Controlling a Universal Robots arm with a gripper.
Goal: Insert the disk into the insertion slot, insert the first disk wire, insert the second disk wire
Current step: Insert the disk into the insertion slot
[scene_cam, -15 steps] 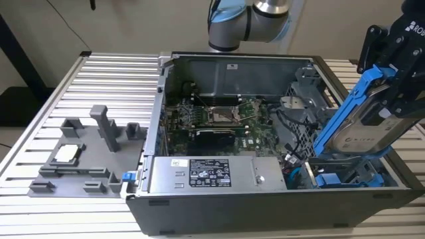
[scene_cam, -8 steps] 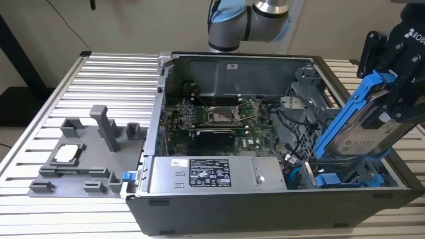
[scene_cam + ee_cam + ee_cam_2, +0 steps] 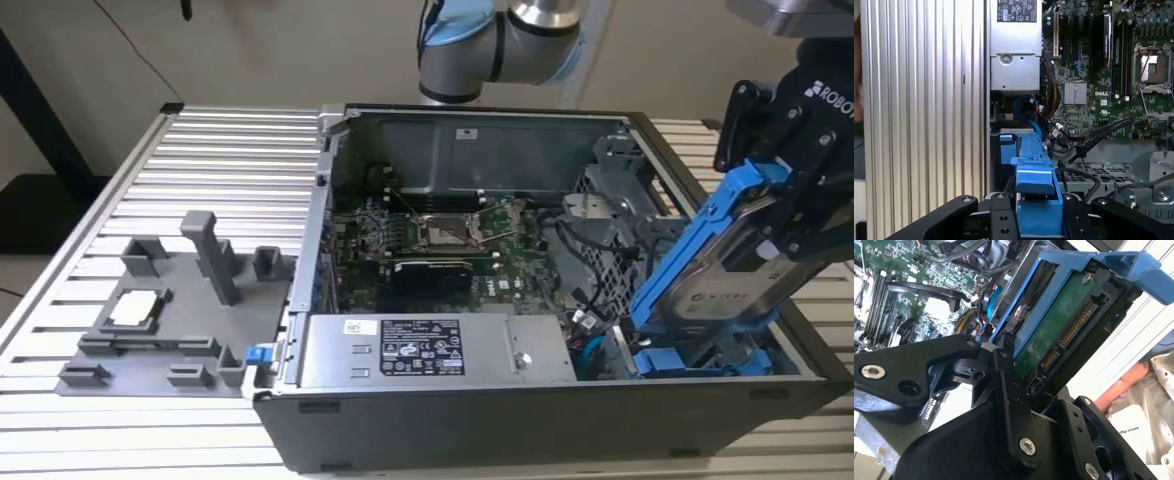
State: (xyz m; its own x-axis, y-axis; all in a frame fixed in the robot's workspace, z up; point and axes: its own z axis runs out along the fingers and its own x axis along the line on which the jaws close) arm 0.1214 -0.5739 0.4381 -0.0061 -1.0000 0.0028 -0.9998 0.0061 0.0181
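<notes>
In the exterior view my gripper is shut on the disk, a silver drive in a blue carrier. The disk hangs steeply tilted over the open computer case's front corner on the exterior view's right. Its lower end reaches down to the blue-railed insertion slot. The second wrist view shows the disk's green circuit side and its connector between my black fingers. In the first wrist view the blue carrier sits in my gripper. A blue disk wire and black wires lie loose beside the slot.
A grey labelled power-supply box fills the case's front, with the motherboard behind it. A grey fixture tray stands on the slatted metal table at the exterior view's left. What looks like a person's arm is near the case.
</notes>
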